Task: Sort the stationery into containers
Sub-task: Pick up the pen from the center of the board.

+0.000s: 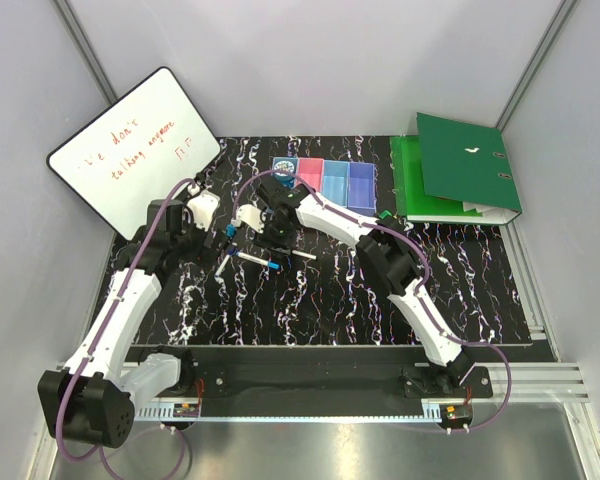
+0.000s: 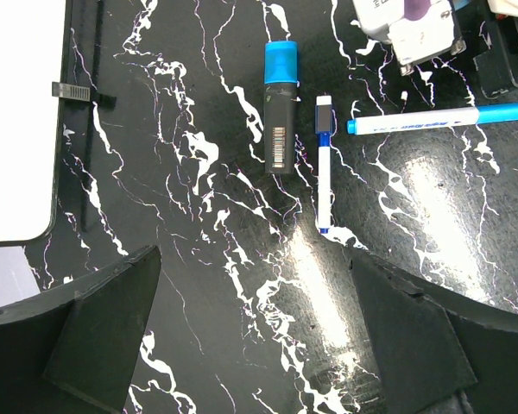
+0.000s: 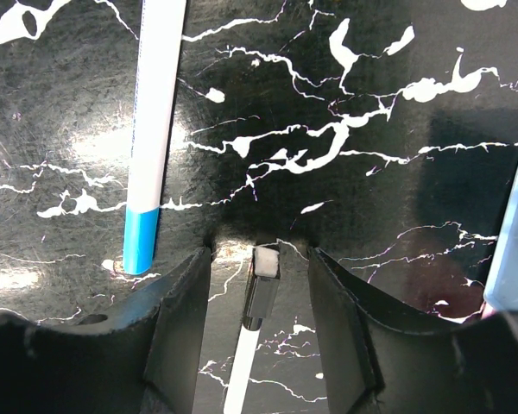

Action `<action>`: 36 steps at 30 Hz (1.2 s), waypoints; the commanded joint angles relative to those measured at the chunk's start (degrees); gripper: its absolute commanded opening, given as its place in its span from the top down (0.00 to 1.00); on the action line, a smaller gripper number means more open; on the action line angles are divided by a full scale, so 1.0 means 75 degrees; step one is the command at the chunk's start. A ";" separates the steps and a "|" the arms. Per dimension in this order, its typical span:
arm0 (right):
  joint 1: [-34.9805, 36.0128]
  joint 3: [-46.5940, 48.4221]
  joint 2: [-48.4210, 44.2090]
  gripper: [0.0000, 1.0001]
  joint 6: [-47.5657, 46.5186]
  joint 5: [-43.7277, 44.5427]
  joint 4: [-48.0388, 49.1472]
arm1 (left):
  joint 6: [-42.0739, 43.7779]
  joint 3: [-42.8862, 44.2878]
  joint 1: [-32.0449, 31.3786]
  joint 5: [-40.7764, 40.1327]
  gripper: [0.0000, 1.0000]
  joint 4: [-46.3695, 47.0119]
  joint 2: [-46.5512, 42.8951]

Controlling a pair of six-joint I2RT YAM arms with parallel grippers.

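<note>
Marker with a black cap (image 3: 261, 297), slim and white-bodied, lies flat on the bench (image 3: 397, 103) directly between the jaws of the right gripper (image 3: 259, 259), its capped end level with the fingertips and its body running back toward the wrist. Its long axis runs along the fingers, square to the line on which the 2 jaws meet, so they would close across its thin width rather than along its length. The jaws stand apart, with a sliver of bench showing on each side of the cap; nothing is clamped yet. Just outside the jaws, a blue-capped marker (image 3: 151, 129) lies nearly parallel and clear of the fingers. The left gripper (image 2: 255, 259) hangs with jaws wide apart and nothing in them, with a thick black pen with a blue cap (image 2: 281, 108) and a short white marker (image 2: 325, 164) lying ahead of its fingers, so the right arm is plainly the one placed for this pick. The containers (image 1: 325, 182), a row of 4 joined bins, sit further back on the bench, beyond the right gripper, and the lift, I judge, would carry the marker that way.
</note>
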 commanded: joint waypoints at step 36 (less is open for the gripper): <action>-0.0171 0.1386 -0.1477 1.00 0.2562 0.2545 0.0461 | 0.0057 0.0355 0.0040 0.0237 0.01 0.0086 -0.0098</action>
